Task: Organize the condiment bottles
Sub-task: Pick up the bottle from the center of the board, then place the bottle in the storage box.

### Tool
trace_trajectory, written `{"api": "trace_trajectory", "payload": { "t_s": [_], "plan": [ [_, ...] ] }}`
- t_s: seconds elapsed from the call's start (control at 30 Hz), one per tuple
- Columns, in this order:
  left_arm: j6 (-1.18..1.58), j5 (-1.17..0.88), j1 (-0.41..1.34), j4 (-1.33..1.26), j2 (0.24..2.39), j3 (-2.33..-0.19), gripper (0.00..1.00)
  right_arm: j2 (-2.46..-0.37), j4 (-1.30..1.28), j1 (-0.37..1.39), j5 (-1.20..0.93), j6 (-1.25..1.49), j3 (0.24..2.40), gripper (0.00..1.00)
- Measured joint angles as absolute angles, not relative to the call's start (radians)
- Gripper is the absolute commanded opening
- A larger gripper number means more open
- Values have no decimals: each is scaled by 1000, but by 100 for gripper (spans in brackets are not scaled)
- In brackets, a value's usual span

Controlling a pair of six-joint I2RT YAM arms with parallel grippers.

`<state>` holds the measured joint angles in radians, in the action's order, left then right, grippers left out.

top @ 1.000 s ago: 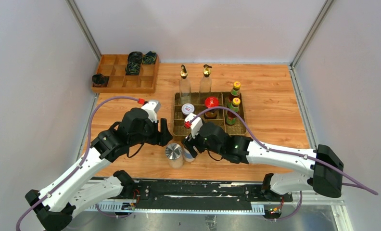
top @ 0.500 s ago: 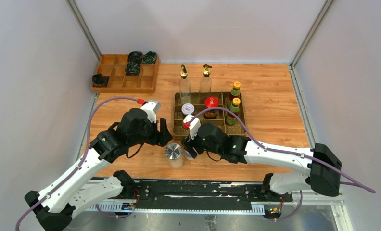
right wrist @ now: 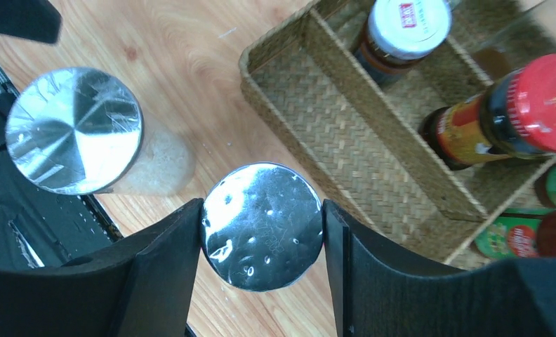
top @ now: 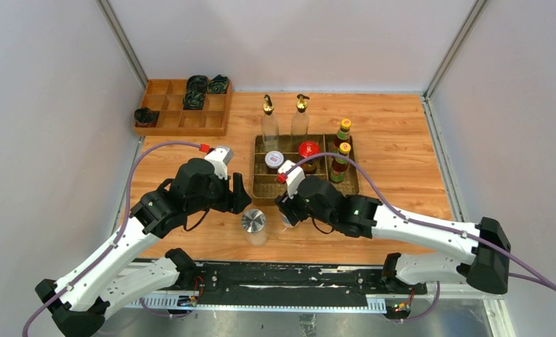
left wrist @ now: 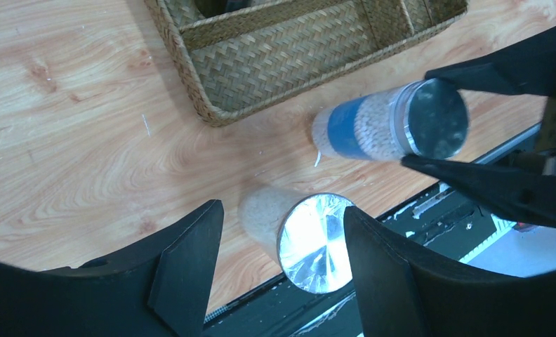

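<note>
Right jaws have closed, shaker [right wrist: 262,226] pinched between them.

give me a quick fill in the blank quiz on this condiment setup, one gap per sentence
1. The right hand grips a shaker with a ___ label.
2. The left hand hangs open above a second shaker with a ___ lid.
3. In the woven basket, beside the red-lidded jar, stands a jar with a ___ lid.
Missing words: blue, silver, white.
</note>
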<state>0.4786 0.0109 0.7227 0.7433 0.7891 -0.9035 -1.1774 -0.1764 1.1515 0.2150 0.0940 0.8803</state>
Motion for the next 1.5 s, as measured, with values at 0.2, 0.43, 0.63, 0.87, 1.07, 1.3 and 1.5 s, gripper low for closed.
{"api": "trace_trajectory", "payload": {
  "t_s": [0.2,0.43,0.63,0.87,1.07,1.3,1.5],
  "plan": [
    [479,10,723,743,789,-904,69,-1070,-249,1151,289,94,933,64],
    [479,10,723,743,791,-904,69,-925,-374,1151,400,101,948,64],
    [479,10,723,743,802,-904,69,-837,-536,1148,530,114,999,65],
    [479,-1,723,743,808,-904,69,-770,-707,1061,663,146,1073,66],
    [480,-12,723,743,810,-904,69,-780,-780,892,641,154,1145,65],
    [483,-16,723,743,810,-904,69,-912,-783,746,509,134,1282,64],
    [483,-16,723,743,807,-904,69,-1008,-768,641,322,104,1346,64]
  ]
}}
